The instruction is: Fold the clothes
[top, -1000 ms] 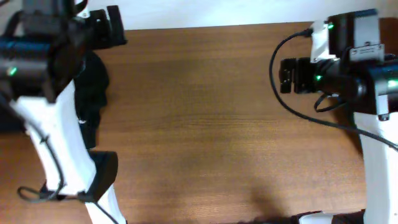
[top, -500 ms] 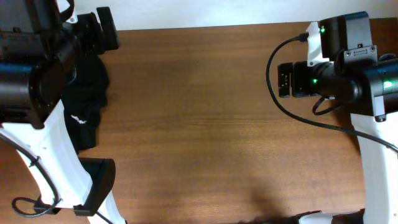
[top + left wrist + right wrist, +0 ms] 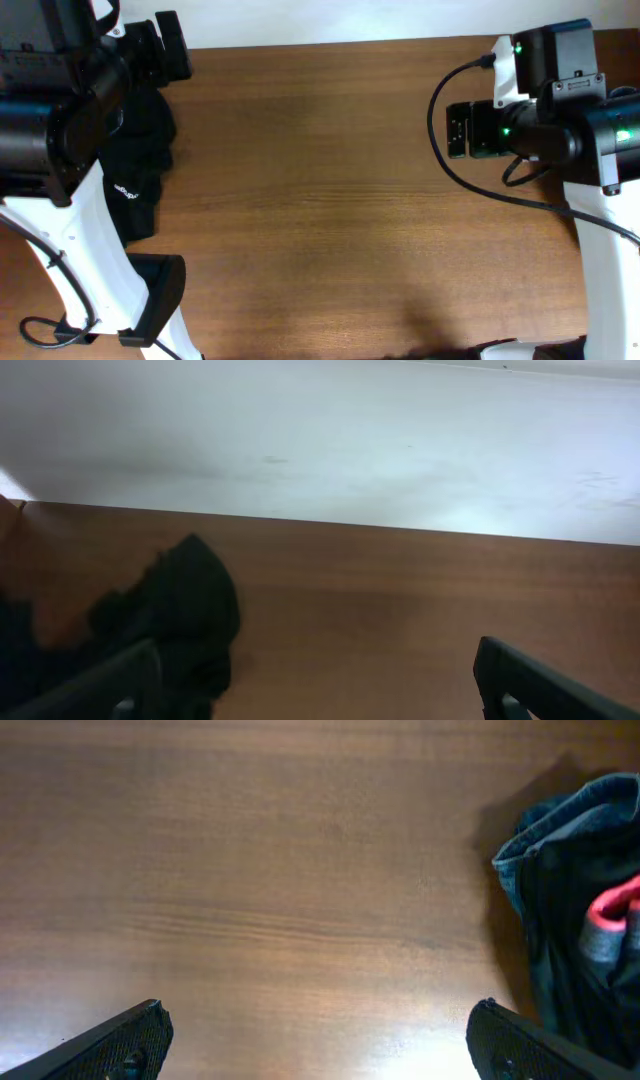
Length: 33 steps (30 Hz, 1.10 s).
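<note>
The clothes (image 3: 140, 150) lie as a black heap at the table's left edge, partly under my left arm, and a small white logo (image 3: 125, 190) shows on the heap. In the left wrist view the black cloth (image 3: 190, 610) sits at the lower left, just ahead of the left finger. My left gripper (image 3: 320, 695) is open and holds nothing; from overhead the left gripper (image 3: 176, 45) is by the table's far left corner. The right gripper (image 3: 320, 1045) is open over bare wood. At that view's right edge lie dark clothes (image 3: 585, 920) with a blue hem and red lining. From overhead the right gripper (image 3: 456, 130) points left.
The brown wooden table (image 3: 320, 180) stretches between the two arms. A white wall (image 3: 320, 440) rises behind its far edge. The right arm's black cable (image 3: 440, 150) loops over the table at the right. Both white arm bases stand at the near corners.
Over the first half second my left arm rose a little and shifted slightly left, uncovering a little more of the black heap. The right gripper barely shifted. Both stayed open.
</note>
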Motion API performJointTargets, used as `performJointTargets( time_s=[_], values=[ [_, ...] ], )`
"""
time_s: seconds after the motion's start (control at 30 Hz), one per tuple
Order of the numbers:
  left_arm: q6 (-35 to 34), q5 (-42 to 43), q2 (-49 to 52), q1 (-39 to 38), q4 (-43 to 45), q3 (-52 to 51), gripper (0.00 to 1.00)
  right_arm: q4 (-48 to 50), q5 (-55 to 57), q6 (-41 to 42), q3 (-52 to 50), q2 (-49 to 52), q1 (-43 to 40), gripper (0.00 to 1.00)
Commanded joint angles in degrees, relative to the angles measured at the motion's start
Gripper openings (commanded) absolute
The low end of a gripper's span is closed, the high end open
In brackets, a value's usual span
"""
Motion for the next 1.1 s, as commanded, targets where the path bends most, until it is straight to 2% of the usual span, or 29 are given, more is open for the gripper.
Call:
performJointTargets(
  time_s=[0.0, 0.13, 0.23, 0.43, 0.63, 0.77, 1.07],
  values=[
    [0.1, 0.2, 0.4, 0.2, 0.0, -0.2, 0.99, -0.5, 0.0, 0.8, 0.5, -2.8, 0.5, 0.99],
    [0.1, 0.2, 0.4, 0.2, 0.0, -0.2, 0.99, 4.5, 1.6, -0.1, -2.3, -8.3, -0.9, 0.99],
    [0.1, 0.2, 0.4, 0.2, 0.0, -0.2, 0.99, 17.6, 1.1, -0.1, -11.4, -15.1, -3.5, 0.99],
    [0.1, 0.2, 0.4, 0.2, 0.0, -0.2, 0.99, 48.7, -3.4, -0.1, -37.7, -29.7, -7.8, 0.99],
    [0.1, 0.2, 0.4, -0.5, 0.0, -0.2, 0.99, 72.6, -8.0, -0.1, -62.3, -42.0, -9.7, 0.99],
    [0.1, 0.2, 0.4, -0.1, 0.0, -0.2, 0.99, 81.0, -9.0, -0.1, -76.8, -50.6, -10.0, 0.99],
    [0.1, 0.2, 0.4, -0.2, 0.0, -0.2, 0.99, 86.7, -11.0, -0.1, -99.6, -70.7, -11.6, 0.99]
  ],
)
